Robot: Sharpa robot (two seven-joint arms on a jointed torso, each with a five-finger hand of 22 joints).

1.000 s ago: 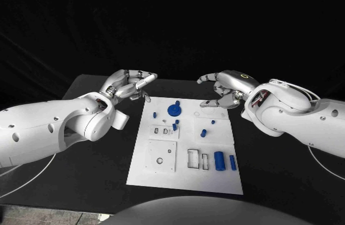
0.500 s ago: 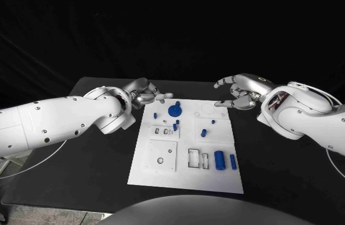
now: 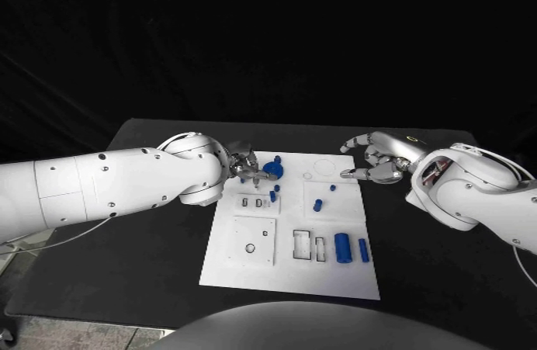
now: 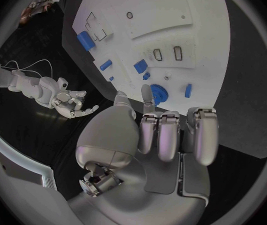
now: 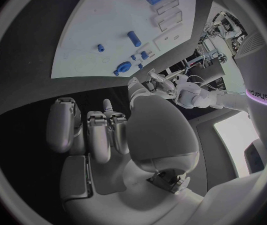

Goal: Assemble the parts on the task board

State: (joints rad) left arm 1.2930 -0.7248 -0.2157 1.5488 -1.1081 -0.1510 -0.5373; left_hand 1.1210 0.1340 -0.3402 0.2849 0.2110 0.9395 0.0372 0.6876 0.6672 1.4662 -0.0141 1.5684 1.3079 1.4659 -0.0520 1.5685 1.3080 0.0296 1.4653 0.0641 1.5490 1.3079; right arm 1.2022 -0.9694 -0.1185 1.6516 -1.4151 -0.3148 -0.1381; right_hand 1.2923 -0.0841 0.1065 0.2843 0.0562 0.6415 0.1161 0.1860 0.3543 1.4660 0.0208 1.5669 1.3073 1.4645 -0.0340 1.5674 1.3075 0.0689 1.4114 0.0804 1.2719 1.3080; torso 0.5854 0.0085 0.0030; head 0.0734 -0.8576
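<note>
Task board (image 3: 285, 272) sits mid-table (image 3: 134, 265); blue gear part (image 3: 272, 170) stands near its far edge. Left hand (image 3: 248, 168) is right beside the gear, fingers (image 4: 160, 135) curled, possibly touching it, can't tell. Right hand (image 3: 379, 164) hovers off the board's far right corner, fingers loosely curled, holding nothing.

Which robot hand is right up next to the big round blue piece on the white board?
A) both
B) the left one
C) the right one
B: the left robot hand reaches the blue round piece, while the right robot hand hangs off the task board's far right corner.
</note>
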